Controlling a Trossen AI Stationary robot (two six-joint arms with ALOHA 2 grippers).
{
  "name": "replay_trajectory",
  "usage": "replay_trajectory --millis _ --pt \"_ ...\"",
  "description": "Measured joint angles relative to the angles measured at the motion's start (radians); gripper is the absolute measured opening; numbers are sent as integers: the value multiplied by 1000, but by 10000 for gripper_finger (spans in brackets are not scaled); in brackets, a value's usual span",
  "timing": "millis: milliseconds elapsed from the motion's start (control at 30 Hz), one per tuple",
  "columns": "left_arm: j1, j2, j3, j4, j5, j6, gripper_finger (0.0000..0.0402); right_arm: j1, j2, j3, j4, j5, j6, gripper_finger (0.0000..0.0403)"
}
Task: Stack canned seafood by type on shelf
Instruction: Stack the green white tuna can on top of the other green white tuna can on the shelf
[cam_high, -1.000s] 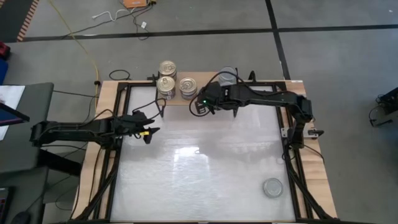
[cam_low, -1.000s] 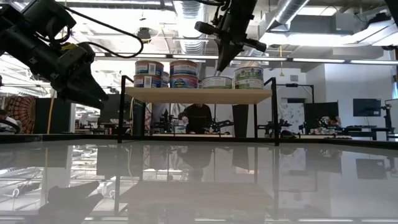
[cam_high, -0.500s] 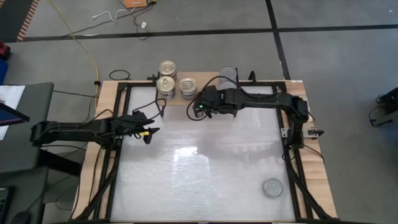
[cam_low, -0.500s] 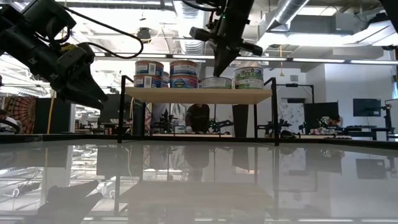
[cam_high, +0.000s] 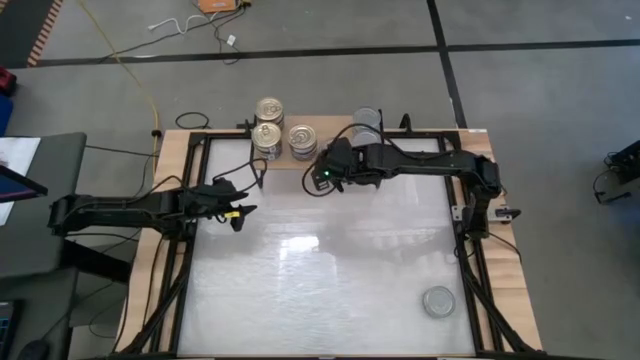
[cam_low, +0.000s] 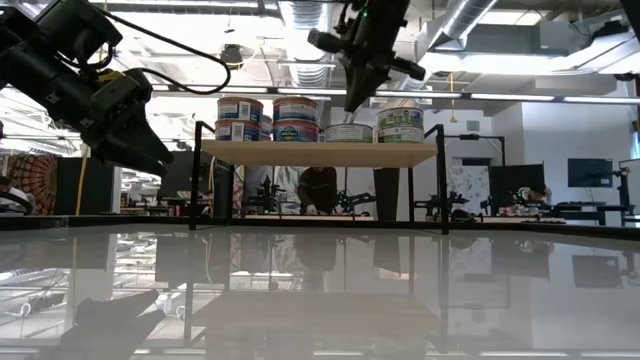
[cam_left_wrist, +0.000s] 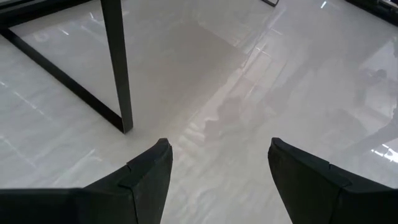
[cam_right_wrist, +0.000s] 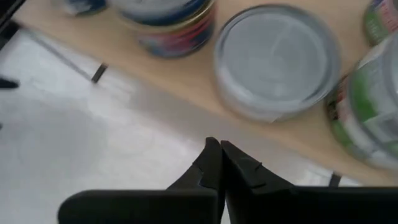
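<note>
The shelf (cam_high: 300, 155) stands at the table's far edge on thin black legs. On its board (cam_low: 320, 153) are several tins: three stacks with blue labels (cam_low: 240, 118) (cam_low: 296, 118), one low silver-lidded tin (cam_low: 348, 132) (cam_right_wrist: 277, 59) and a green-labelled stack (cam_low: 400, 124) (cam_right_wrist: 370, 106). Another silver-lidded tin (cam_high: 438, 301) lies on the table at the near right. My right gripper (cam_high: 322, 178) (cam_right_wrist: 219, 155) hangs shut and empty above the shelf's front edge, near the low tin. My left gripper (cam_high: 238, 212) (cam_left_wrist: 217, 168) waits open above the table's left side.
A black shelf leg (cam_left_wrist: 115, 62) stands just ahead of my left gripper. The glossy white tabletop (cam_high: 320, 270) lies bare between the shelf and the lone tin. Black frame rails (cam_high: 185, 250) run along the table's sides.
My right gripper has edged a little toward the table's left and near edge, baring more of the green-labelled stack behind it; its fingers stay shut.
</note>
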Motion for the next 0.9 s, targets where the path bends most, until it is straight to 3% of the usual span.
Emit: replay_trajectory --millis 667,900 --pt "0 0 0 4 0 0 254 172 -2 0 -4 -51 69 47" --pt "0 0 0 4 16 -12 254 286 -2 0 -402 -96 354 26"
